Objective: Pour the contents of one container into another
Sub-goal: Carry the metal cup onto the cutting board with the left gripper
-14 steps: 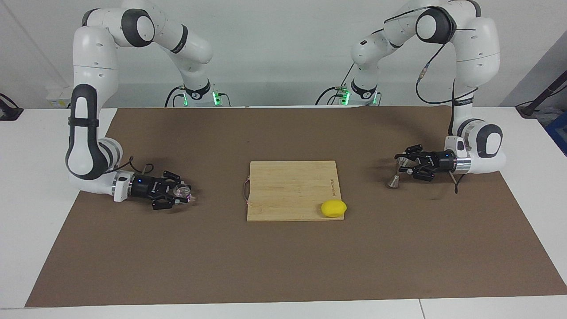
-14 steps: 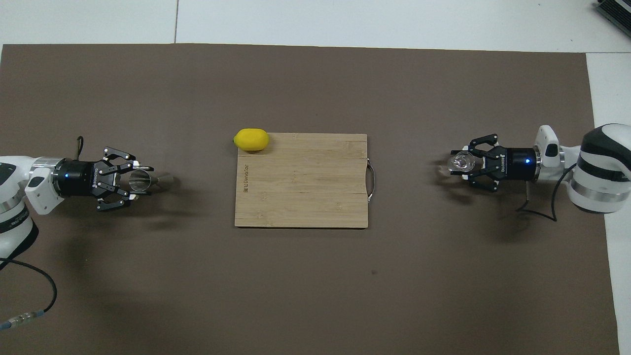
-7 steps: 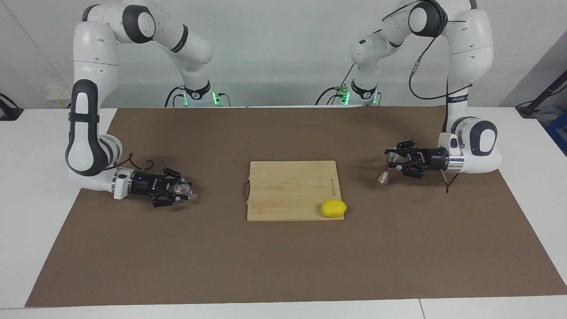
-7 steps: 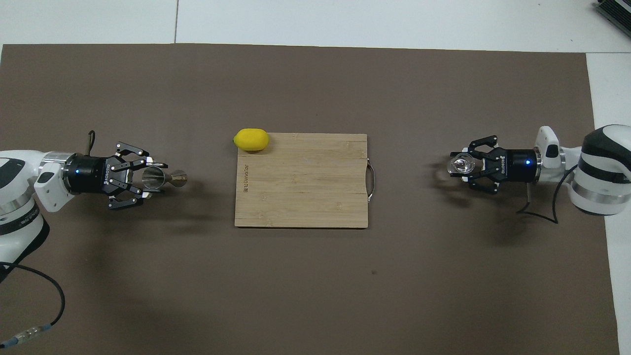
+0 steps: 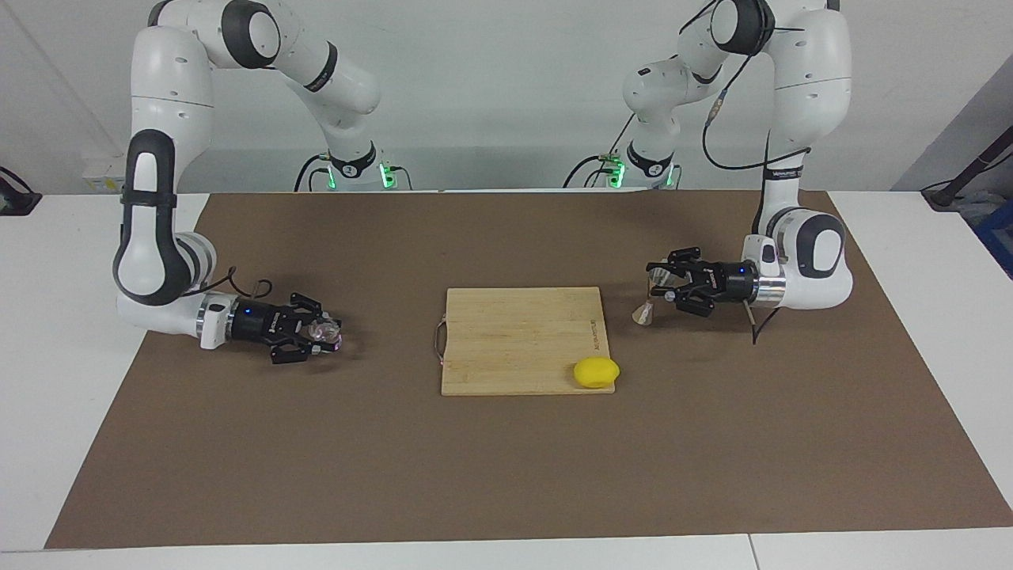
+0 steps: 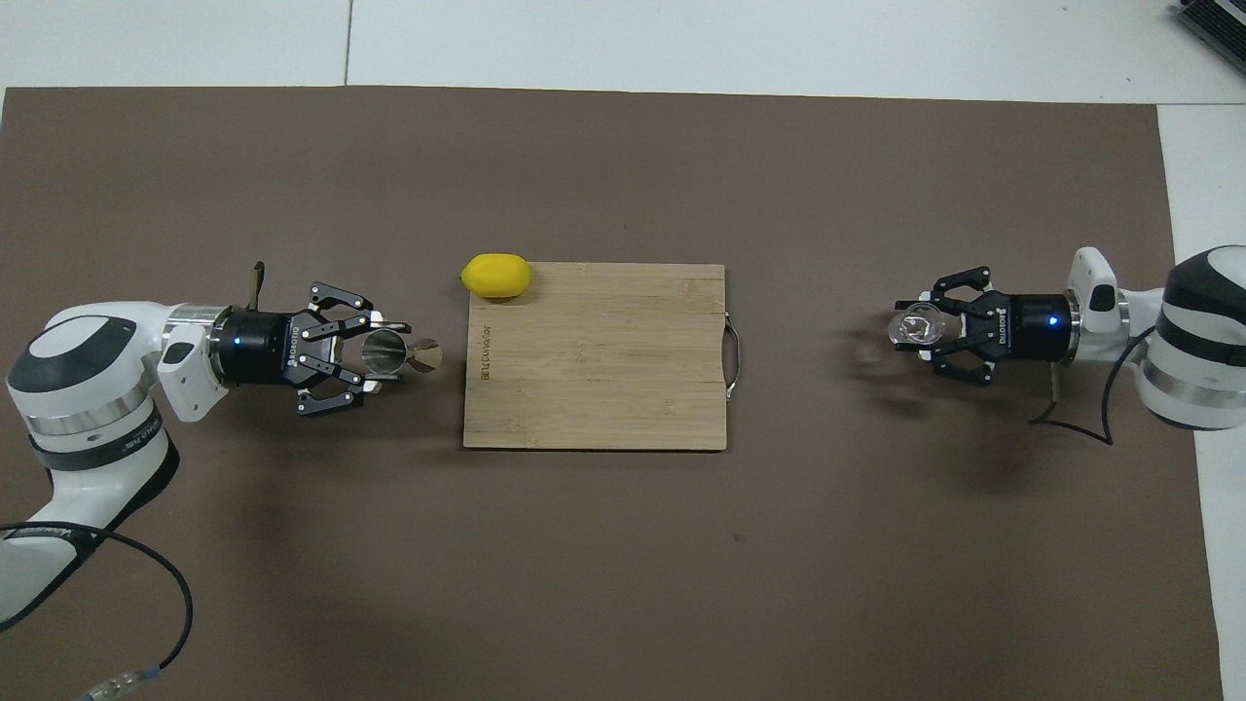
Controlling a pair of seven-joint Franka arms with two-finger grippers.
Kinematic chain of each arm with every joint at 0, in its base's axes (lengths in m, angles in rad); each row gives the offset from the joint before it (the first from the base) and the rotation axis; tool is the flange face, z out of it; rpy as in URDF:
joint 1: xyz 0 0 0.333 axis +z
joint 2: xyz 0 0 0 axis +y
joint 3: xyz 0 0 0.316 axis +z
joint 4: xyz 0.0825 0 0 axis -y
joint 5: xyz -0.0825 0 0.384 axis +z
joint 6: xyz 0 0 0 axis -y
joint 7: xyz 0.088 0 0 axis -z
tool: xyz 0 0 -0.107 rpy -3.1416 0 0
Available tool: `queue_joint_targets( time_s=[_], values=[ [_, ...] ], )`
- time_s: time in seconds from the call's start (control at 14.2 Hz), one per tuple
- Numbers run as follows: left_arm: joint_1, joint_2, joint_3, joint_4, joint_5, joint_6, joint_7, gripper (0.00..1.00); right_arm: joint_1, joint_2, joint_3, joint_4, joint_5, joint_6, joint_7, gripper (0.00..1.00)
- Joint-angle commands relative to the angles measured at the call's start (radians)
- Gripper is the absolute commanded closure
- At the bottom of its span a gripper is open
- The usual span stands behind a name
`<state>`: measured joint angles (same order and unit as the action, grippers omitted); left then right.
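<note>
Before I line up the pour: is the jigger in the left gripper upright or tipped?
Tipped slightly. The jigger, clamped in the left gripper in the air beside the cutting board, has its lower cone angled toward the board.

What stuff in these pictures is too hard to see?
- Whether the glass cup in the right pincer holds any liquid: too small and clear in both views.
- Whether that cup touches the mat: the overhead view cannot show height, and the facing view is too distant.
- The inside of the steel jigger held by the left pincer: too small.
</note>
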<state>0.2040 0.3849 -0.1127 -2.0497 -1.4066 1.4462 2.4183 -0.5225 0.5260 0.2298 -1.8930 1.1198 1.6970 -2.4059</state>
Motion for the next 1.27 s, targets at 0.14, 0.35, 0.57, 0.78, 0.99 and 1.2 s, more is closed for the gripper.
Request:
queue_joint_targets(
  time_s=[0.14,0.35,0.57,0.78,0.99,1.2],
  values=[
    [-0.11,-0.133,0.016,-0.128,-0.118,0.137,-0.04,0.67,-0.027,-0.06,0.016,-0.05,-0.008,-0.019,0.025,1.0],
    [-0.176,-0.136,0.016,-0.141,-0.178,0.192,-0.048,0.67,-0.027,-0.07,0.017,-0.066,-0.005,-0.02,0.025,1.0],
    [-0.242,-0.136,0.016,-0.141,-0.248,0.266,-0.048,0.68,-0.028,-0.07,0.016,-0.066,-0.005,-0.025,0.025,1.0],
    [-0.307,-0.132,0.016,-0.138,-0.322,0.318,-0.048,0.67,-0.028,-0.07,0.016,-0.066,-0.005,-0.025,0.025,1.0],
    [-0.353,-0.126,0.016,-0.132,-0.365,0.374,-0.039,0.66,-0.028,-0.07,0.016,-0.066,-0.005,-0.025,0.025,1.0],
    [-0.403,-0.123,0.016,-0.13,-0.417,0.404,-0.036,0.66,-0.039,-0.07,0.016,-0.063,-0.006,-0.025,0.022,1.0]
  ],
)
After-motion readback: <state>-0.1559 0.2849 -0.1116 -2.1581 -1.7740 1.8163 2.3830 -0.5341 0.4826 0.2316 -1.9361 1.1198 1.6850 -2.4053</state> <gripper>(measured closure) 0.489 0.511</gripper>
